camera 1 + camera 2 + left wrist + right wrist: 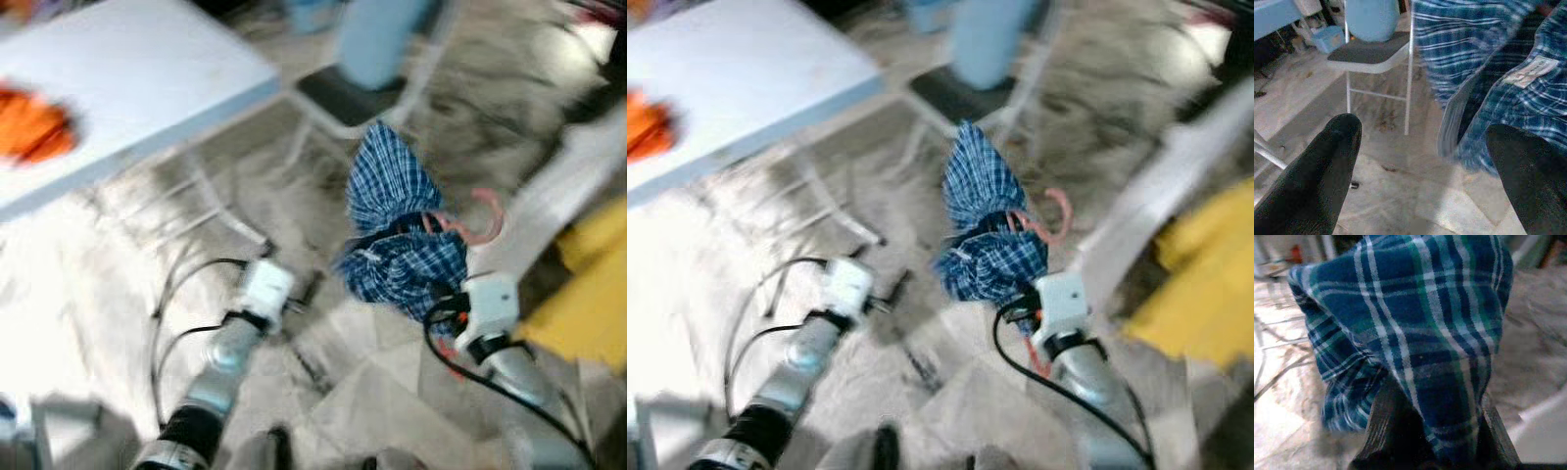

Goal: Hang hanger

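A pale blue flat-topped table (127, 88) on thin white metal legs stands well beyond the left pincer and off to its left, with a blurred orange heap (34, 122) lying on its top. Ahead of both pincers is a white-framed folding chair with a dark grey seat (1369, 49), and a light blue rounded object (1371, 17) rests on that seat. A bright yellow fabric mass (588, 294) lies just to the right of the right pincer, and grey-veined marble floor tiles (382, 392) spread beneath both.
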Robot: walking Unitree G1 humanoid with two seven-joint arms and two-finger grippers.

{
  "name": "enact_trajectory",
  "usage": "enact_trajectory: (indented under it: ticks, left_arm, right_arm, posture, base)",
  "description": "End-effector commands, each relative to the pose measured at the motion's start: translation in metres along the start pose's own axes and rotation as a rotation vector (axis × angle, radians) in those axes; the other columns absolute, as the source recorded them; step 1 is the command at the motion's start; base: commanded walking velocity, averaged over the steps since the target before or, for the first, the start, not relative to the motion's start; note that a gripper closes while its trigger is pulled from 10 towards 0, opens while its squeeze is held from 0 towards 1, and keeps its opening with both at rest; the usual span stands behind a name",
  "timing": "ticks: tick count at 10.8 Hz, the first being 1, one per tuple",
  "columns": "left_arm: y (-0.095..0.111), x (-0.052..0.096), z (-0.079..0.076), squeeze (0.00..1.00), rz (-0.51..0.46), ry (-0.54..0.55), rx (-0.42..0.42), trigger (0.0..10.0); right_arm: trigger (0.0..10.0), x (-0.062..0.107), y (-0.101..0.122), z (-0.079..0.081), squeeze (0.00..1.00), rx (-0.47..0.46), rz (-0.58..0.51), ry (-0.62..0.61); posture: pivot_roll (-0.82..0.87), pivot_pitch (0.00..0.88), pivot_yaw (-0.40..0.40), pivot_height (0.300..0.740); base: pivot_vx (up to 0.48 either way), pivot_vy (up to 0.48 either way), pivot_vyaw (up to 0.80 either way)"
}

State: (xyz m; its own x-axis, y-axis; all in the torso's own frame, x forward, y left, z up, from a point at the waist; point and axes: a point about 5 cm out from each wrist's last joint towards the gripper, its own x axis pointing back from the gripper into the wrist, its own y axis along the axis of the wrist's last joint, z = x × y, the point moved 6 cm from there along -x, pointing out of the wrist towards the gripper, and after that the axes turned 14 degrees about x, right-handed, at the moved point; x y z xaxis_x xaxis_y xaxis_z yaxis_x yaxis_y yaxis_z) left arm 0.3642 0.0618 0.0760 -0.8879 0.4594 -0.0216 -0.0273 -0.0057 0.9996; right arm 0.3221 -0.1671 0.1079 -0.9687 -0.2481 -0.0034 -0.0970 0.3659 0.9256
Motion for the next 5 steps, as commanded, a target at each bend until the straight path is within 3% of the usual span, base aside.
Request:
enact_trajectory:
  ticks: [1,3,5]
  left_arm:
    - [-0.002,0.005,0.010,0.00,0.004,0.012,-0.030,10.0]
    - [0.017,-0.001,0.002,0.00,-0.074,-0.032,-0.069,10.0]
    - [0.031,-0.010,-0.004,0.00,-0.115,-0.071,-0.094,10.0]
  right_arm:
    - [10.0,-0.006,0.021,0.017,0.00,-0.016,-0.064,0.096]
    - [10.0,-0.003,0.037,0.034,0.00,-0.010,-0.101,0.237]
    - [10.0,0.000,0.046,0.039,0.00,-0.021,-0.120,0.293]
  posture:
    - [-0.18,0.203,0.045,0.740]
    - [-0.19,0.203,0.037,0.740]
    - [-0.19,0.199,0.041,0.740]
  base:
    - [0.000,0.000,0.80]
    - [0.000,0.000,0.71]
    - [0.000,0.000,0.00]
